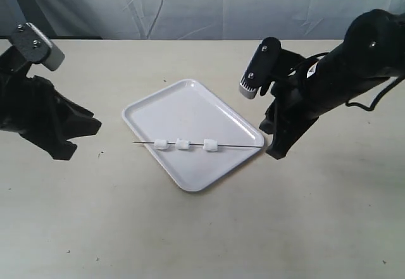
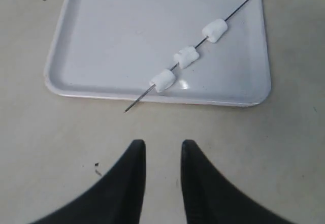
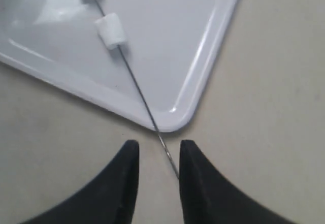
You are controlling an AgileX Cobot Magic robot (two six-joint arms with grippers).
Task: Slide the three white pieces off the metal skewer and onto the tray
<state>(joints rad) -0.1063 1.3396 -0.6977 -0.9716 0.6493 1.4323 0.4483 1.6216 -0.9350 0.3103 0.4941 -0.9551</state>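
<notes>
- So far nothing is off: three small white marshmallow-like pieces all sit threaded on the thin silver metal skewer, which lies across the flat glossy white tray on the beige counter.
- Left jaws part-open, empty, near one skewer tip.
- Right jaws part-open, well above the other end, not clamped.
- All the sliding is left.

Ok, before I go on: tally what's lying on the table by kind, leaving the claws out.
White pieces, all threaded on the skewer: 3
Metal skewer: 1
Tray: 1
Total: 5
</notes>
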